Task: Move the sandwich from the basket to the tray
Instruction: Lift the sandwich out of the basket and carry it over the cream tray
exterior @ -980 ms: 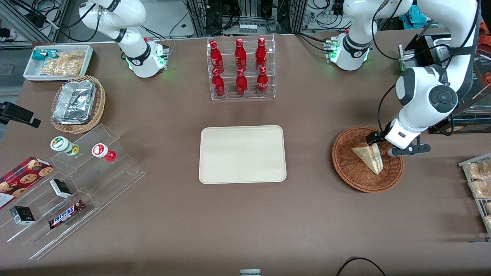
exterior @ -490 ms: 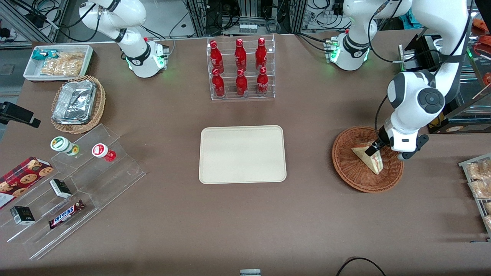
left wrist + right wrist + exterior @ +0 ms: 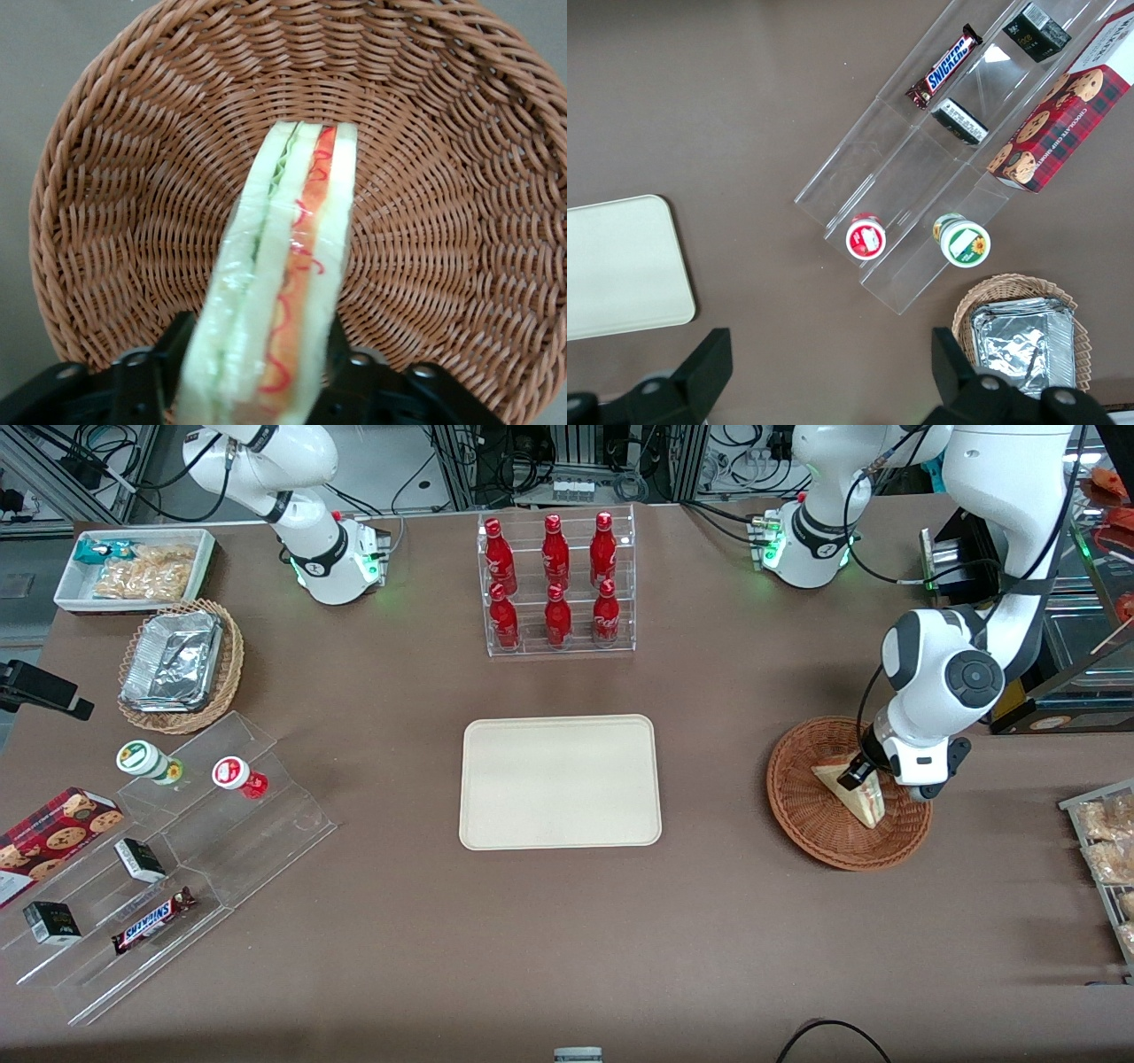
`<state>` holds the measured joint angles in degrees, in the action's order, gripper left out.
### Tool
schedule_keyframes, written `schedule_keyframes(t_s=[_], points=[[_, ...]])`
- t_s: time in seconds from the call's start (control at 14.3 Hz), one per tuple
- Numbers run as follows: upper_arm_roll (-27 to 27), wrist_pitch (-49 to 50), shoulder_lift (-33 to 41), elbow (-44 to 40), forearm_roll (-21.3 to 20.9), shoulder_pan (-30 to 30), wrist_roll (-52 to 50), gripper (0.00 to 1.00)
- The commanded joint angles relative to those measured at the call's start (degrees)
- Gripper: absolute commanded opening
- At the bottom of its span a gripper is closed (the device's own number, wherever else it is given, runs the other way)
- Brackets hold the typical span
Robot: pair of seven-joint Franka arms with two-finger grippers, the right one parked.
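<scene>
— Sandwich position? Triangular white-bread sandwich [image 3: 282,282] with red and green filling stands on edge in the round reddish-brown wicker basket [image 3: 819,833], between the black fingers [image 3: 142,385] of the left arm's gripper [image 3: 858,772].

— Jaws? Apart, flanking its wide end; contact unclear.

— Orientation? Long axis runs straight out from the gripper, cut edge up. Flat cream tray [image 3: 560,781] lies well apart, toward the parked arm's end.

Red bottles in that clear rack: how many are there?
6: three on the clear acrylic rack's upper step, three on its lower step. None seem hidden.
</scene>
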<state>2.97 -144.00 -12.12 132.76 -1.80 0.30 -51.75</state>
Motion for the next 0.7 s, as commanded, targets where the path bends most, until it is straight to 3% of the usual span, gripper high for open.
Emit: schedule_keyframes(t_s=[0.0,0.21,0.35,0.49,0.63], points=[[0.28,0.12,0.96,-0.75,-0.48,-0.21,-1.95,0.05],[1.76,7.46,3.94,-3.89,-0.57,-0.21,0.67,0.01],[4.74,17.47,4.13,-8.9,-0.57,-0.21,9.6,0.0],[8.09,20.24,3.51,-12.07,-0.57,-0.21,12.54,0.0],[11.34,21.21,1.41,-16.2,-1.36,-0.74,22.78,0.01]])
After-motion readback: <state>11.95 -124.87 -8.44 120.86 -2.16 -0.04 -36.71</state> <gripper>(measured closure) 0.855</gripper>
